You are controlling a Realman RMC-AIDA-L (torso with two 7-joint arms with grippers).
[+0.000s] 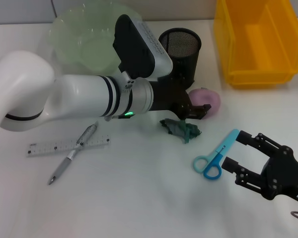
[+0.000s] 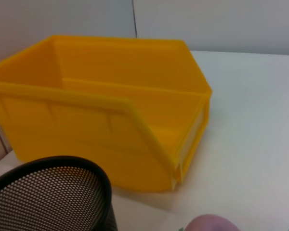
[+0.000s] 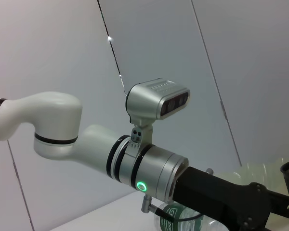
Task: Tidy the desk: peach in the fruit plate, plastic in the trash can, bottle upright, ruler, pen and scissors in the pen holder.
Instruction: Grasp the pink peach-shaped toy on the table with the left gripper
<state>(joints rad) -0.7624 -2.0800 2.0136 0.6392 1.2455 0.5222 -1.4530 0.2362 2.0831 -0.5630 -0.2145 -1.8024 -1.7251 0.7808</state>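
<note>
We see the left gripper [image 1: 192, 113] reaching across the white desk [image 1: 139, 198], low between the black mesh pen holder [image 1: 180, 47] and the pink peach [image 1: 206, 100], just above the crumpled green plastic [image 1: 181, 129]; its fingers are apart. The right gripper [image 1: 236, 148] rests near the front edge with fingers spread apart, and the blue scissors [image 1: 214, 156] lie on the desk just left of them. The ruler [image 1: 68, 146] and the pen [image 1: 73, 153] lie crossed on the left, the clear fruit plate [image 1: 84, 37] stands behind the left arm, and the yellow bin [image 1: 258, 39] is at the far right.
</note>
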